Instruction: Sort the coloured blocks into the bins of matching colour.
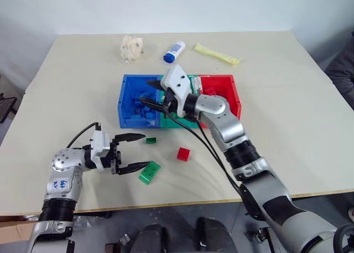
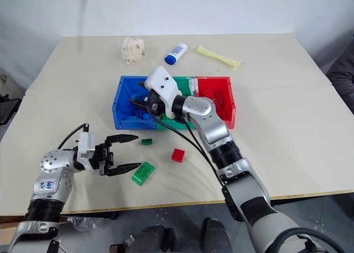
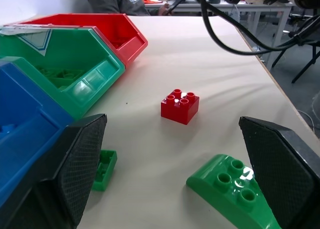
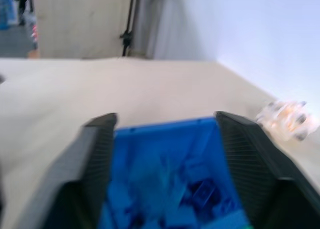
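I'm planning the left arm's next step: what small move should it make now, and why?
Probably draw the open left gripper back slightly to line up with the large green brick. Its fingers stand open just beside that brick on the table, with nothing held, and the green bin sits close by, ready to receive it.

Beige table [image 1: 287,131], white wall [image 1: 166,10]

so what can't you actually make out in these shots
- Green plastic bin contents: head views, the right gripper and its arm cover most of it.
- Blue plastic bin contents: right wrist view, blurred into shapeless blue.
- Large green studded brick: left wrist view, one end hidden behind a black finger.
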{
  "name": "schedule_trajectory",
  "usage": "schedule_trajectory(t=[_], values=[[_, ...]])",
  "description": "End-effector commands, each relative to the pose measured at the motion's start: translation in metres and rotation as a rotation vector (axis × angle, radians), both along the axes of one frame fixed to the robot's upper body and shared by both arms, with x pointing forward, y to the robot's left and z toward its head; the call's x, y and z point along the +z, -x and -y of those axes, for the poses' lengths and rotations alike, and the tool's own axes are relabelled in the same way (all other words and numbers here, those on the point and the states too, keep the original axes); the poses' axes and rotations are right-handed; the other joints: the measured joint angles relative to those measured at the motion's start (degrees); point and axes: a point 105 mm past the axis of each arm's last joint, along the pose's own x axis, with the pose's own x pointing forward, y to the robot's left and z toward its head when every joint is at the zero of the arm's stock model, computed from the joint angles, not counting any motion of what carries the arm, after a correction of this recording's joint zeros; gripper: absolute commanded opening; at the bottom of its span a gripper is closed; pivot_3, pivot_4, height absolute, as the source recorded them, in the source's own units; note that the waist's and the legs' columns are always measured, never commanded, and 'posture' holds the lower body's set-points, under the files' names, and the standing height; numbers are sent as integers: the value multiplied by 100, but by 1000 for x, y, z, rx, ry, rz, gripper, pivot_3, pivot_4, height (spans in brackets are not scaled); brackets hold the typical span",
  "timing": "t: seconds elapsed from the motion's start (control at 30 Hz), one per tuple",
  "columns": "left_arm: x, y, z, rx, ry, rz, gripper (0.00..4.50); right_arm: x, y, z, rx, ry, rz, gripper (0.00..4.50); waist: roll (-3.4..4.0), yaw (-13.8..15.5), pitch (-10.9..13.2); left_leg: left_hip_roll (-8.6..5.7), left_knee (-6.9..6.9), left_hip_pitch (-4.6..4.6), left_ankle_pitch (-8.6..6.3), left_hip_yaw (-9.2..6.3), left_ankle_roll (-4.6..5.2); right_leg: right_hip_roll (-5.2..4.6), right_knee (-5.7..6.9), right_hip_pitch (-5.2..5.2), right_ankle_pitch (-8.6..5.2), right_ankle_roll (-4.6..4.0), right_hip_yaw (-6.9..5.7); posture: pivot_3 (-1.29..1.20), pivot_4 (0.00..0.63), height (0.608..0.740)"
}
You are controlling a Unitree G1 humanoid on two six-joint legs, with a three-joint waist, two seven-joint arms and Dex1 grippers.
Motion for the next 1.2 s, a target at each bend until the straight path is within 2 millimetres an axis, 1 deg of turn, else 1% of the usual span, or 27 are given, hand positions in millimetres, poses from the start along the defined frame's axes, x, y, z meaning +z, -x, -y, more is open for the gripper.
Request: schedule_trajectory(t=[0.03,0.13,0.23,0.33,0.4,0.5,0.6,0.63,0.7,0.83,0.9,1.0,1.1,1.17,1.2], values=[[11,-1,-4,10,-8,43,4500,6,9,6,29,-39,76,4364,1,-2,0,-2,-1,0,0,-1,0,0,0,0,0,0,1,0,150,740],[9,-2,-6,11,-19,34,4500,-9,27,19,123,17,54,4364,1,11,1,-4,-3,-1,0,-9,0,0,-1,2,0,0,1,0,150,740],[10,-4,-5,16,-22,22,4500,-18,39,39,165,59,47,4364,2,10,1,-7,-2,-3,0,-7,1,-3,-5,3,0,0,3,0,150,740],[8,-8,-4,40,-45,-1,4500,-29,54,62,219,120,11,4364,2,18,1,-5,0,-3,0,-5,1,-2,-7,5,0,0,4,0,150,740],[7,-10,-4,65,-55,-10,4500,-36,58,74,227,161,-29,4364,2,19,2,-3,1,-2,0,2,1,-2,-9,5,0,0,5,0,150,740],[6,-11,-4,97,-65,-29,4500,-45,63,96,213,205,-74,4364,2,22,2,1,1,1,0,7,0,-2,-11,5,0,0,7,0,150,740],[2,-6,-8,137,-84,-94,4500,-61,64,130,147,270,-162,4364,1,31,2,1,0,0,0,7,1,-7,-14,4,0,0,12,0,150,740],[3,-4,-9,151,-86,-98,4500,-64,66,139,130,286,-187,4437,1,40,2,0,-1,-1,-1,7,1,-10,-16,5,0,0,19,0,150,740],[4,-2,-12,166,-82,-92,4500,-67,69,147,119,295,-213,4437,1,49,3,-2,-3,-1,-1,6,1,-13,-22,6,0,0,30,0,150,740],[5,16,-20,162,-68,-48,4500,-75,81,179,78,345,-273,4437,1,55,4,12,-3,0,-3,10,-3,-16,-49,16,0,0,51,0,150,740],[5,19,-21,160,-56,-36,4500,-81,87,193,50,387,-303,4437,1,85,4,15,-4,-2,-5,11,-6,-21,-64,18,0,0,51,0,150,740],[4,21,-23,153,-48,-27,4500,-87,91,208,1,430,-353,4437,1,158,4,17,-1,-3,-5,19,-6,-20,-73,21,0,0,52,0,150,740],[4,22,-25,142,-51,-26,4500,-88,95,215,-27,449,-380,4437,1,186,4,19,1,-1,-5,22,-6,-26,-73,22,0,0,55,0,150,740],[4,21,-27,137,-56,-26,4500,-88,96,214,-36,464,-388,4437,1,187,4,18,1,-2,-5,23,-6,-29,-74,22,0,0,55,0,150,740],[4,20,-27,135,-57,-23,4500,-89,97,210,-36,468,-390,4437,1,184,4,18,1,-2,-5,22,-7,-31,-75,22,0,0,55,0,150,740]])
